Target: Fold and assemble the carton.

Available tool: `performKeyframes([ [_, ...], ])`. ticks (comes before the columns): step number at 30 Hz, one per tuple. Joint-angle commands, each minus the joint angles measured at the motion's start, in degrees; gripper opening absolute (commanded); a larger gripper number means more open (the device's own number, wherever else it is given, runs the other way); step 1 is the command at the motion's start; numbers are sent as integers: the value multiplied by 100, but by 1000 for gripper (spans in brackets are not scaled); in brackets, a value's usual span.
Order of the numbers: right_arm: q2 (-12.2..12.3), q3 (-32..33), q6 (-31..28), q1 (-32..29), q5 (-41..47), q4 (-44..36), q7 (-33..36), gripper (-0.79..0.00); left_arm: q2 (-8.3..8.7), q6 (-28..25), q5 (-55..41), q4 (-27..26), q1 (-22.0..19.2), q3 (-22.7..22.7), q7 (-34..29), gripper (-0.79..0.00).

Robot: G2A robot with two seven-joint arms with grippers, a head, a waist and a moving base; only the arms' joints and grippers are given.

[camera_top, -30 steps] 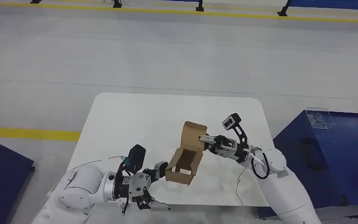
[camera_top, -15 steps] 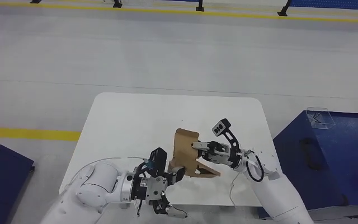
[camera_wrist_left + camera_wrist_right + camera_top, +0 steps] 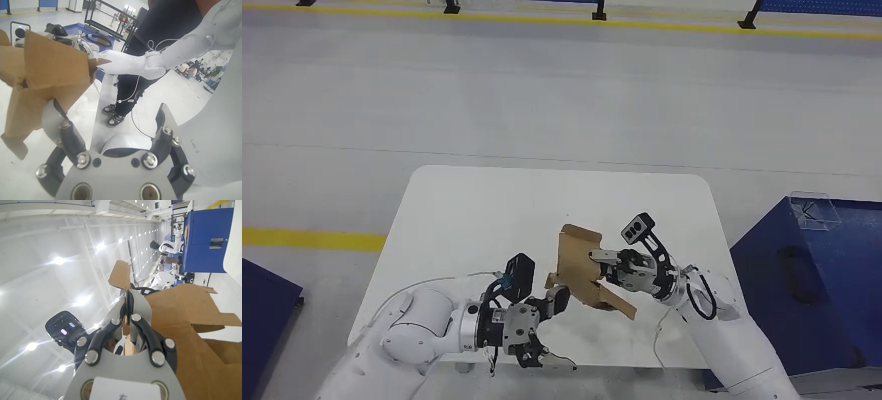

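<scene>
Now, over the near half of the table (image 3: 492,210), the carton (image 3: 580,270) sits between the two arms, tilted, half-formed, its flaps splayed.

From the top view, the right claw (image 3: 597,262) meets the carton on its far-right side and the left claw (image 3: 564,332) comes at it from the near-left, though this view is too distant to judge either grip.

The right wrist view settles one of them. The right claw (image 3: 127,294) is pinched together on a thin cardboard edge of the carton (image 3: 179,317), with a brown panel spreading away beside it.

The left wrist view settles the other. The left claw (image 3: 108,106) is spread wide apart. One finger (image 3: 53,115) lies against a flap of the carton (image 3: 49,64), while the other stands off, touching nothing.

Whether the lowest flap touches the table, I cannot tell from any view.

As for writing, a white label (image 3: 126,389) sits on the right claw's base, its dark mark cut off at the frame's edge and unreadable.
</scene>
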Motion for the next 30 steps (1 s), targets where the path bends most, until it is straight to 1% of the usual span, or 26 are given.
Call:
performKeyframes([
  [1,1,-1,2,-1,-1,-1,1,-785,0,3,1,0,0,-1,0,0],
  [26,1,-1,2,-1,-1,-1,1,-785,2,53,96,-33,-1,-26,11,0],
  [27,-14,1,59,-40,177,-73,-113,-785,12,119,293,-111,7,-89,16,0],
  [30,-54,66,363,-37,795,-139,-393,-785,53,-136,520,-431,159,-367,286,0],
])
